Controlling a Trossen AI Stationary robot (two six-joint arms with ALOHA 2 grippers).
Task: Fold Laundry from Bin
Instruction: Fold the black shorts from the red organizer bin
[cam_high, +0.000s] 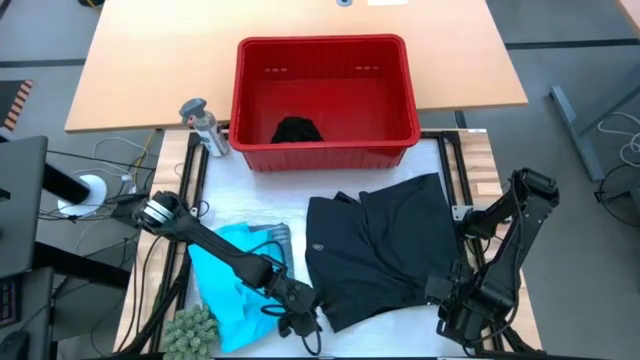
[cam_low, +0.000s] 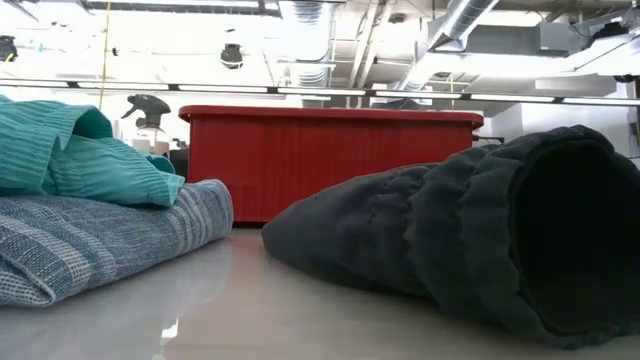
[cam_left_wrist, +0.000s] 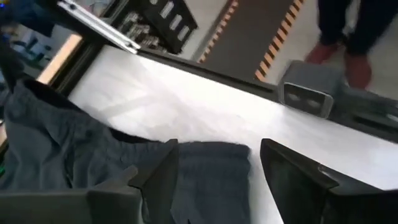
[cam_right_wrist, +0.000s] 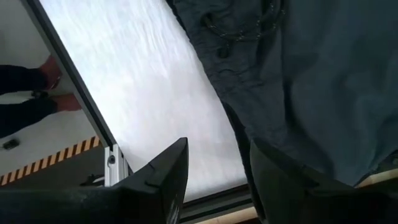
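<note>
Black shorts (cam_high: 385, 245) lie spread on the white tabletop (cam_high: 250, 190), the waist opening (cam_low: 575, 235) facing the low camera. At the near left, a bright turquoise garment (cam_high: 225, 275) rests on a blue-grey striped one (cam_low: 100, 240). The red bin (cam_high: 325, 100) stands at the far side with one black garment (cam_high: 297, 130) on its floor. My left gripper (cam_left_wrist: 217, 149) is open over the shorts' near left edge (cam_left_wrist: 211, 165), one finger on either side. My right gripper (cam_right_wrist: 219, 146) is open at the shorts' near right edge (cam_right_wrist: 249, 124), above the table's edge.
A grey spray bottle (cam_high: 203, 125) stands left of the bin. A green spiky object (cam_high: 190, 330) sits at the near left corner. Dark frame rails (cam_high: 455, 160) line the tabletop's sides. A person's feet (cam_left_wrist: 345, 53) show on the floor beyond the table.
</note>
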